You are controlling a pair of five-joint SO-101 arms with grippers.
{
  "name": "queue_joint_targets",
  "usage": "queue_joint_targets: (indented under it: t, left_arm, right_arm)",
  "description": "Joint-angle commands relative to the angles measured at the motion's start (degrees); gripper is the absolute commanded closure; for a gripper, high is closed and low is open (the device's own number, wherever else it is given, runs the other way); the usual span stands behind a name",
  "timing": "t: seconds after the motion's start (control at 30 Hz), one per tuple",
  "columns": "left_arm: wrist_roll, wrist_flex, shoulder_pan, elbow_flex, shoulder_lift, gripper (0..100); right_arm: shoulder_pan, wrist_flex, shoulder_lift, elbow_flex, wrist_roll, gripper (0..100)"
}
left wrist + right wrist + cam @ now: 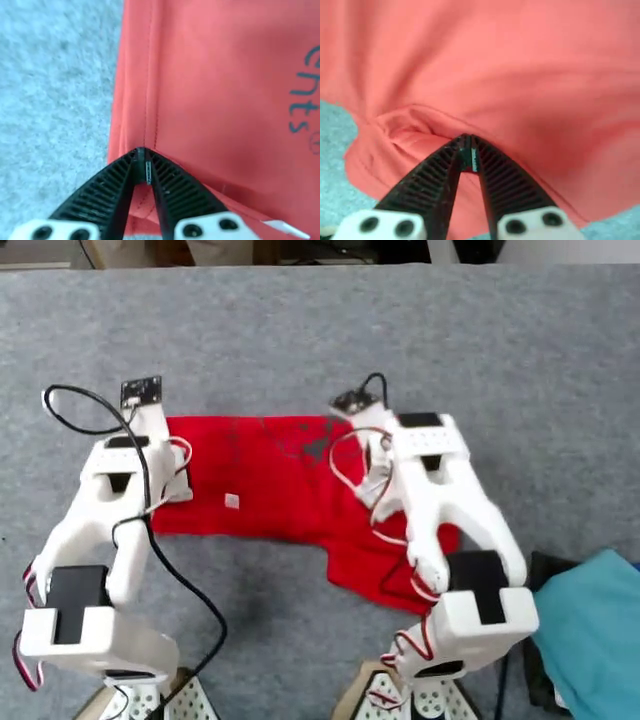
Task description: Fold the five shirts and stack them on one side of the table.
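On the grey table (300, 330), the red shirt (270, 480) lies at the centre, long axis 9 to 3 o'clock. The left gripper (141, 152) is clamped on its 9 o'clock edge. The right gripper (466, 140) pinches a fold near 3 o'clock.

Red shirt (270, 480) folded in half lengthwise; teal shirt (595, 625) right edge.

Red shirt (270, 490) (dark blue print), grey table (500, 340), teal cloth (600, 630)
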Motion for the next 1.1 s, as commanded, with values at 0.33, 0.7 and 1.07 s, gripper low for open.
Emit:
queue_joint_targets:
  t: [0.33,0.7,1.07]
  left_arm:
    - [1.5,-1.8,-1.9,0.4,-1.5,98]
    - [1.4,-1.8,-1.8,0.4,-1.5,98]
    - [1.8,-1.8,-1.8,0.2,-1.5,98]
  right_arm:
    - [-4.7,-1.2,-20.9,19.6,0.0,99.3]
    - [-5.1,2.2,-27.3,25.2,6.5,99.3]
    - [2.1,7.6,-29.8,12.2,8.2,99.3]
